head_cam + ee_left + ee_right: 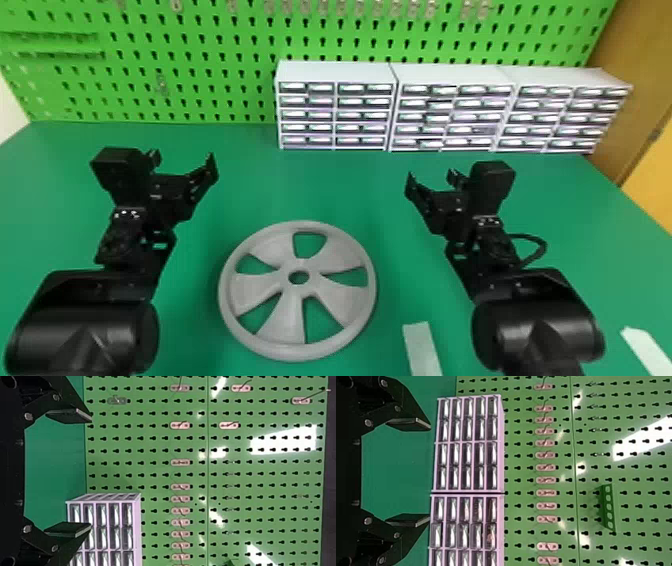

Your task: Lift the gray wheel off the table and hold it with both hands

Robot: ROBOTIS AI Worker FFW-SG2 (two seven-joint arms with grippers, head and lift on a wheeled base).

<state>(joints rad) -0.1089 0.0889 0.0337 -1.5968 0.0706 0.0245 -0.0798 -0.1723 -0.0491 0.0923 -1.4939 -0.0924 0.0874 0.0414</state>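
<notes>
Left gripper point(183, 163) and right gripper point(433, 180) hang empty, fingers apart. Gray 5-spoked wheel point(298, 263) lies flat on the green tabletop point(320, 185), between the 2 arms but robot-ward of both grippers; the left looks slightly nearer its rim. Both probably need to draw back and inward. Cabinets point(455, 75), 3 abreast, line the tabletop's far edge.

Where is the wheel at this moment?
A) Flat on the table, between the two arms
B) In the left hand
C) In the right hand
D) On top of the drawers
A: the wheel lies on the table, while the left hand and right hand are open and empty.
</notes>
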